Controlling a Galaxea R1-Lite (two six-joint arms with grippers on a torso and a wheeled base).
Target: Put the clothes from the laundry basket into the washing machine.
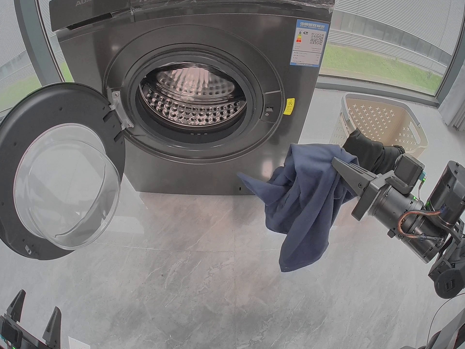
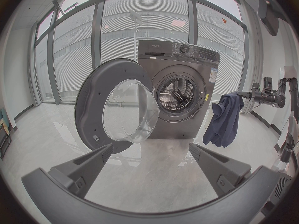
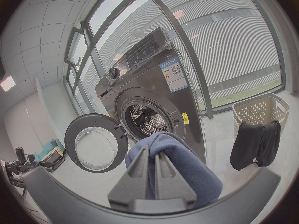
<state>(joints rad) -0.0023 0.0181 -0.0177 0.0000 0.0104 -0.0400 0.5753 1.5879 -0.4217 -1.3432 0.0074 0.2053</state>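
My right gripper is shut on a dark blue garment, which hangs in the air above the floor, to the right of and below the washing machine drum opening. In the right wrist view the blue garment bunches around the closed fingers. The machine's door stands swung wide open to the left. The beige laundry basket sits at the machine's right side, a black garment draped over its rim. My left gripper is open and empty, low at the near left.
Pale marble floor spreads in front of the machine. The open door juts out over the floor on the left. Large windows stand behind the machine and basket.
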